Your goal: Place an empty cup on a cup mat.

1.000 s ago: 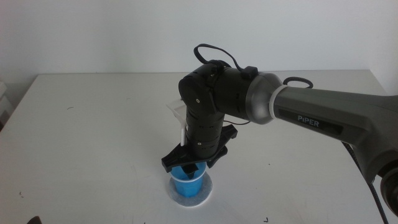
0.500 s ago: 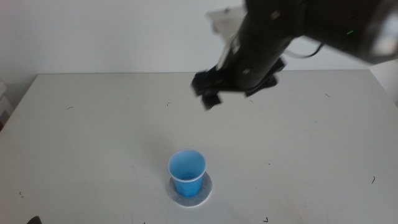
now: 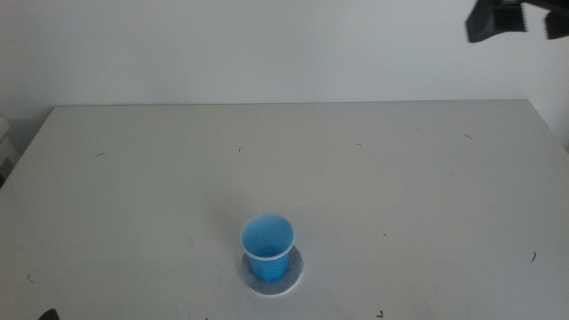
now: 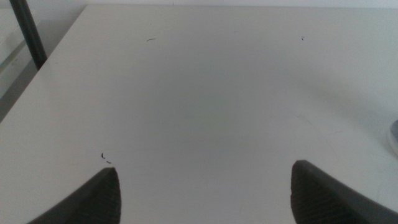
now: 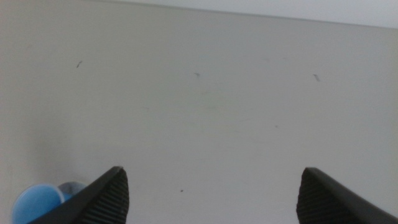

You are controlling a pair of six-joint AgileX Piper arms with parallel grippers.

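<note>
The blue cup (image 3: 267, 242) stands upright and empty on the round grey cup mat (image 3: 274, 276), near the table's front middle. My right gripper (image 3: 500, 20) is high at the back right, far from the cup, with its jaws open and empty. In the right wrist view (image 5: 212, 170) the cup (image 5: 36, 203) and the mat (image 5: 72, 188) show small and far below. My left gripper (image 4: 204, 168) is open and empty, waiting off the front left of the table; only a sliver of the mat (image 4: 394, 134) shows in its view.
The white table (image 3: 400, 178) carries only small dark specks. A dark post (image 4: 26, 32) stands beyond the table's edge in the left wrist view. A white wall rises behind the table.
My right gripper let go of the cup on the mat, then rose and drew back to the upper right. The cup stays on the mat.
</note>
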